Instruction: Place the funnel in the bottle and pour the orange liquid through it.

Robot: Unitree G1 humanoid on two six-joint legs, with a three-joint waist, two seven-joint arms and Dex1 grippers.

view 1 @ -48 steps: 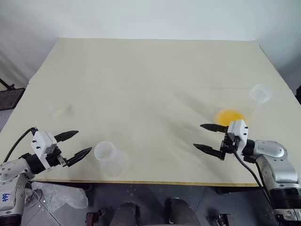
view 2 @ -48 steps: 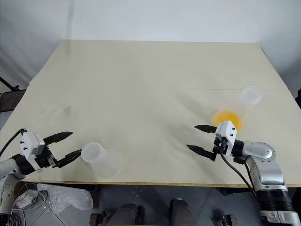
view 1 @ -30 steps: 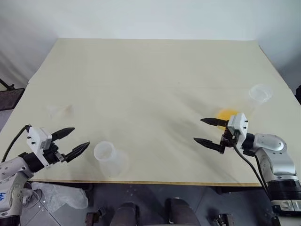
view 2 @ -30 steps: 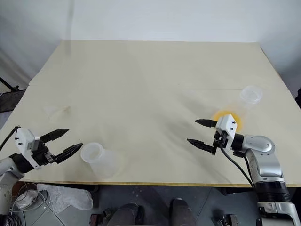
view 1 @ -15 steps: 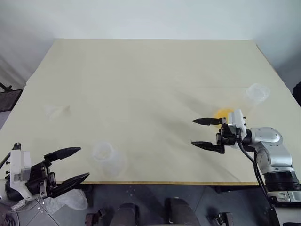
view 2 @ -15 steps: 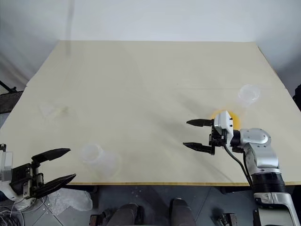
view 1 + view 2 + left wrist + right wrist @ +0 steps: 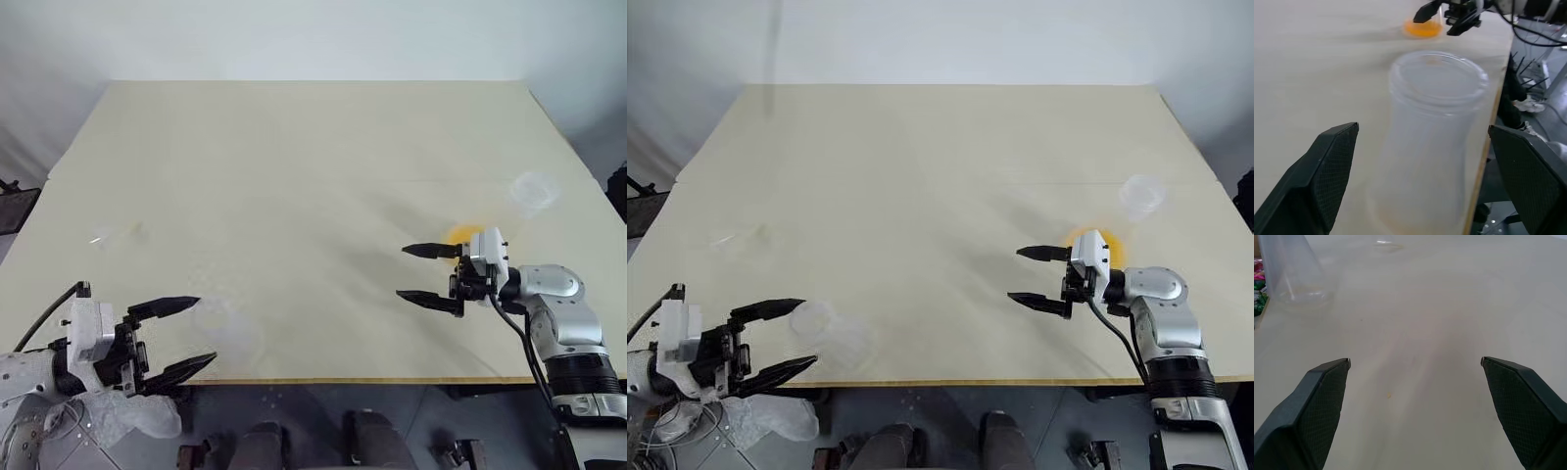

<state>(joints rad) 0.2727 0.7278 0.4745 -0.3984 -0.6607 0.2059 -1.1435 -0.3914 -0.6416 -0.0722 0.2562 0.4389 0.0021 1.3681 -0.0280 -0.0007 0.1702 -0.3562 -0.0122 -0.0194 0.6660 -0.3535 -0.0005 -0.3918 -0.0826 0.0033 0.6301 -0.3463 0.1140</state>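
Observation:
The translucent bottle (image 7: 227, 328) stands upright near the table's front edge on the left. My left gripper (image 7: 205, 330) is open, and the bottle (image 7: 1435, 122) stands in the gap between its fingers, which do not touch it. The nearly invisible funnel (image 7: 113, 235) lies farther back at the table's left side. On the right, the orange liquid (image 7: 465, 235) is in the bottom of a clear cup just behind my right gripper (image 7: 402, 271). That gripper is open and empty, level, pointing left across the table.
The cup's clear round rim (image 7: 534, 191) shows just beyond the orange liquid at the right edge. The pale table (image 7: 313, 147) is bare across its middle and back. A crumpled plastic bag (image 7: 127, 416) lies below the front edge on the left.
My left gripper has come up and to the right, so its fingers now flank the bottle. The right gripper has hardly moved.

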